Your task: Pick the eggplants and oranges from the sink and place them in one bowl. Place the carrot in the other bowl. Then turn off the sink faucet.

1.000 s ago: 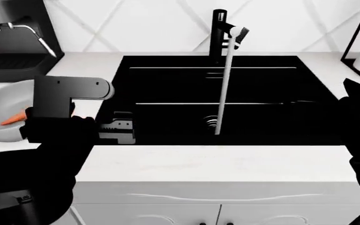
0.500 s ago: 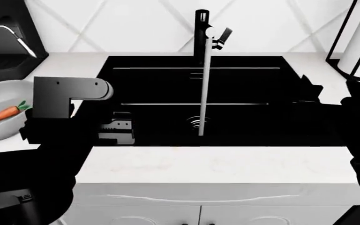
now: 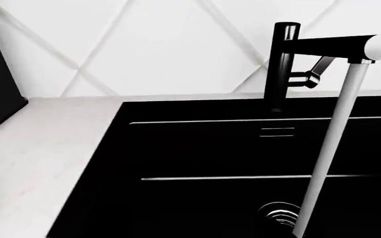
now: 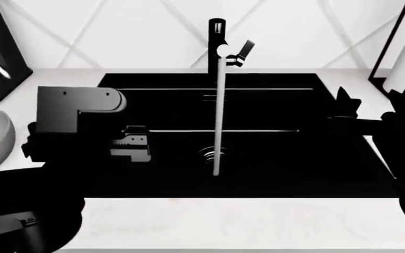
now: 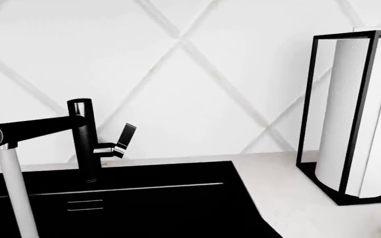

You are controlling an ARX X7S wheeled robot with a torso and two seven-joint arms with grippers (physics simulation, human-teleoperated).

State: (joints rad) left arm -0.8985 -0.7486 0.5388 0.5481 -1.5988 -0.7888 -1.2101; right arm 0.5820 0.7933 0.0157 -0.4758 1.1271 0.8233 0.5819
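The sink faucet (image 4: 217, 47) stands at the back rim of the black sink (image 4: 287, 158), water stream (image 4: 219, 116) running to the drain (image 4: 210, 155), so shutting it off looks like the step in hand. Its short angled lever (image 4: 243, 50), on the column's right, is rigid, smooth and probably slick; push it near the tip. The left gripper (image 4: 133, 143) hangs over the basin's left part, the right gripper (image 4: 343, 103) over its right edge; I cannot tell whether either's jaws are parted. Tiled wall sits close behind; the paper-towel holder (image 5: 352, 114) crowds the right counter.
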